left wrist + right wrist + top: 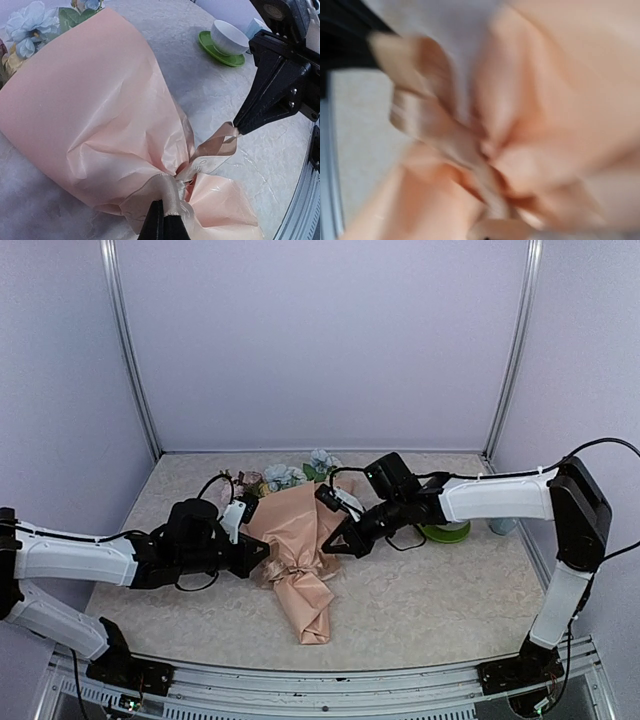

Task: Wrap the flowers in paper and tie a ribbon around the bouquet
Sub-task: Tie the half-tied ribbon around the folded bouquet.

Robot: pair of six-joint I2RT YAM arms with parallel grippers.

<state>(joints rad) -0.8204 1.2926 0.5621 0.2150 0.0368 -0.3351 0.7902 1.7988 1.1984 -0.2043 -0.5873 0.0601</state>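
Note:
The bouquet lies in the middle of the table, a peach-pink paper (300, 530) cone with its narrow tail toward the near edge. Pale blue flowers (285, 477) show above its wide rim. A beige ribbon (292, 568) circles the pinched waist. My left gripper (263, 552) is shut on a ribbon loop (172, 192) at the waist. My right gripper (238, 129) is shut on the other ribbon end (216, 146), drawn out to the right. The right wrist view is blurred and filled by paper (560, 75) and ribbon (435, 125); its own fingertips are hidden.
A white cup (227, 36) on a green saucer (220, 54) stands right of the bouquet, under the right arm. A pale blue cup (503, 526) sits by the right wall. A metal rail (330, 680) runs along the near edge.

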